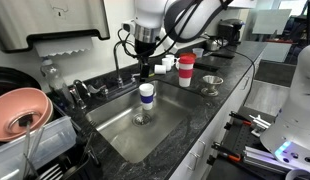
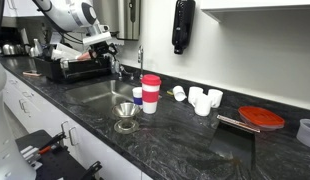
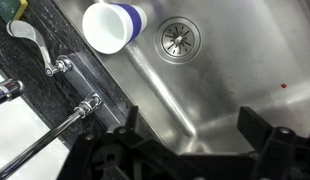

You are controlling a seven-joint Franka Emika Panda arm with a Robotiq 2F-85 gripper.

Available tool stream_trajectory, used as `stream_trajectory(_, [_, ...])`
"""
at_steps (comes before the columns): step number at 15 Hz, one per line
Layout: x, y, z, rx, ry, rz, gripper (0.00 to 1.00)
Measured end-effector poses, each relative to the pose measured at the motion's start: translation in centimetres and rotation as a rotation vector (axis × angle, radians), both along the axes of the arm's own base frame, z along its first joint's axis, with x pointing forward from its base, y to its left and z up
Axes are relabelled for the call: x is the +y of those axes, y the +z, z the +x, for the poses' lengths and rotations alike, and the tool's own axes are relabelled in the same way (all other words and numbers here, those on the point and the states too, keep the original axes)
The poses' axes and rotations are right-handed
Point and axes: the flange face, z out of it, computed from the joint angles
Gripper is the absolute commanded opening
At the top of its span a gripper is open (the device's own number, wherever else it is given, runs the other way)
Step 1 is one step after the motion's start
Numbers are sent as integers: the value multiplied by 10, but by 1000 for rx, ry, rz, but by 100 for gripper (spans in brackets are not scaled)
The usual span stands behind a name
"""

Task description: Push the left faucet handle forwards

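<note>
The right faucet handle [image 3: 59, 67] is a small shiny lever on a round base on the sink's back ledge. Its curved lever reaches toward the top left of the wrist view. It also shows small in an exterior view [image 1: 99, 88]. Next to it a long thin metal tube [image 3: 87, 104], seemingly the spout, rises from its own base. The twin lever is hidden behind my gripper body. My gripper [image 3: 195, 125] is open and empty. It hovers over the sink's back edge [image 1: 145, 69], beside the faucet, apart from the handle.
A white cup with a blue band [image 3: 113, 25] stands upright in the steel sink [image 3: 225, 80] near the drain [image 3: 180, 38]. Cups and a metal funnel [image 1: 211, 84] stand on the dark counter. A dish rack with a pink bowl [image 1: 20, 110] is beside the sink.
</note>
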Motion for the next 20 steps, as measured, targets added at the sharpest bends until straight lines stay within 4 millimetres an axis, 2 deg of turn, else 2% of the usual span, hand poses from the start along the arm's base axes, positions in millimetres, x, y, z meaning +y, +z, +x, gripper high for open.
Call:
stream_trajectory(4, [22,-6,14,-23,80,-44,100])
stream_trajectory(8, [53,-18,47,-50,178,-82,100])
stream_trajectory(11, [67,-28,77,-64,237,-101,100])
stream_trajectory(16, [77,-41,117,-71,264,-87,100])
stream_trajectory(20, [78,-42,120,-73,264,-83,100])
